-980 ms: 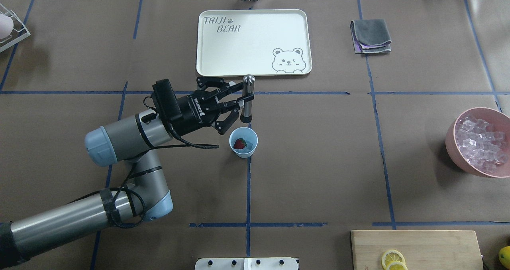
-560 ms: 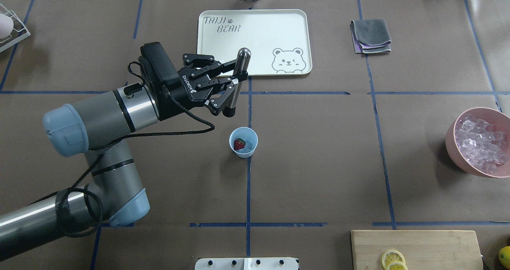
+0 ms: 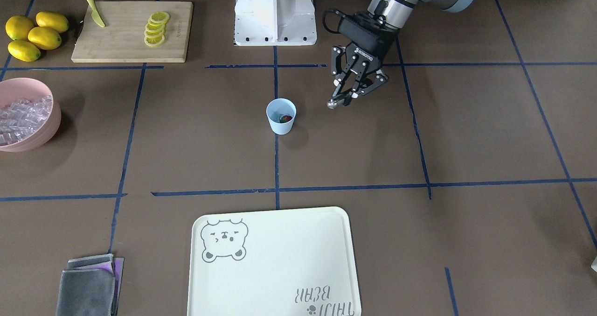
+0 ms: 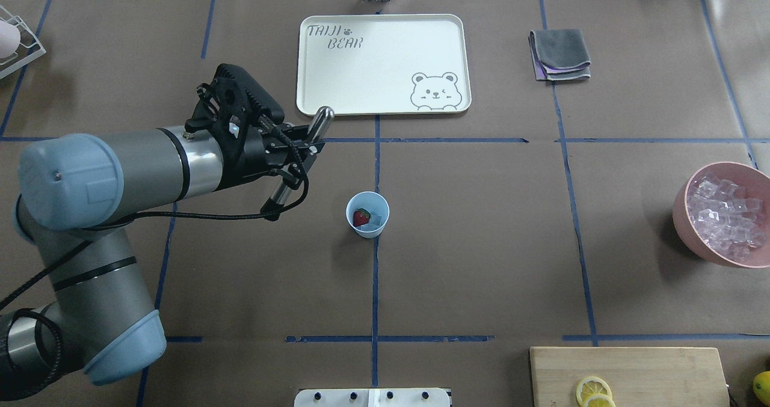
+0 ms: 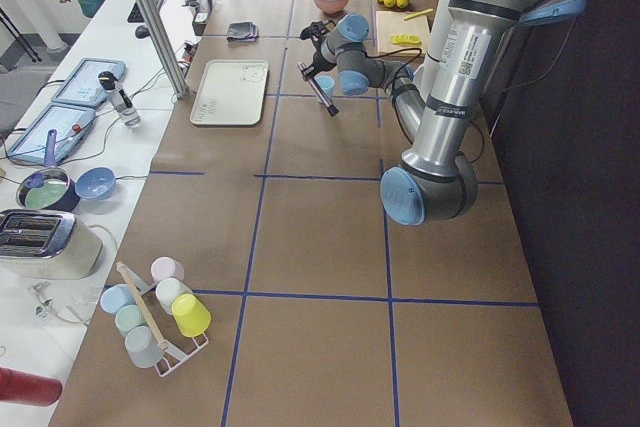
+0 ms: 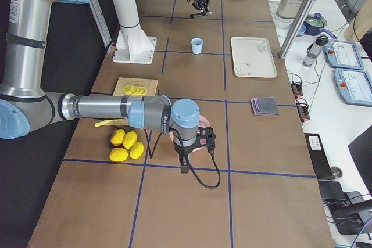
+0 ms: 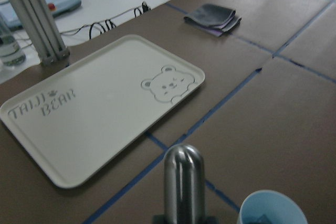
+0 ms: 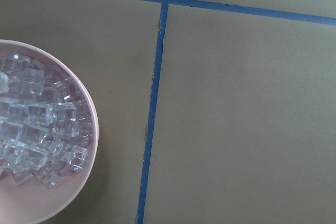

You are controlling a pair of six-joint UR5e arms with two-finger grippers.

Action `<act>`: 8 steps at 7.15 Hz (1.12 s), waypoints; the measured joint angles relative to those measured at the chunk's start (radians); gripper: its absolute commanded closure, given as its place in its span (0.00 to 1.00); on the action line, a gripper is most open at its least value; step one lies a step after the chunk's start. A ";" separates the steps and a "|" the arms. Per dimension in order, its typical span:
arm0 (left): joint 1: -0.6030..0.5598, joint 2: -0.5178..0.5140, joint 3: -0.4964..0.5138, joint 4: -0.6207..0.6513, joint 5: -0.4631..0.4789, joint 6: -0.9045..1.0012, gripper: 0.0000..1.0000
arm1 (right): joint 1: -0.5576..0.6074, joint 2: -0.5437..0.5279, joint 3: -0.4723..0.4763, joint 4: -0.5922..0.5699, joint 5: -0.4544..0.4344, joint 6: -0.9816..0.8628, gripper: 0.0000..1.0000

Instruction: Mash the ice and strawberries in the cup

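The pale-blue cup (image 4: 367, 214) stands at the table's middle, also in the front view (image 3: 281, 116). In it lie a red strawberry (image 4: 361, 217) and a bit of ice (image 4: 377, 219). My left gripper (image 4: 296, 147) is shut on a metal muddler (image 4: 322, 118), held tilted above the table to the left of the cup and apart from it. The muddler (image 7: 184, 179) fills the bottom of the left wrist view beside the cup rim (image 7: 273, 207). My right gripper (image 6: 184, 164) hangs by the pink bowl (image 4: 722, 214); it is wide open.
The pink bowl of ice cubes (image 8: 31, 135) is at the right edge. A white bear tray (image 4: 337, 76) lies beyond the cup, a folded grey cloth (image 4: 559, 54) right of it. A cutting board with lemon slices (image 4: 628, 374) is front right, with whole lemons (image 3: 32, 33) beside it.
My left arm has swung left and away from the cup. The wrist has turned, so the muddler now tilts instead of standing upright. The cup has not moved.
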 measured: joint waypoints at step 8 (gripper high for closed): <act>-0.467 0.404 0.152 0.189 -0.311 -0.009 0.92 | -0.001 -0.001 0.001 0.002 -0.001 -0.004 0.00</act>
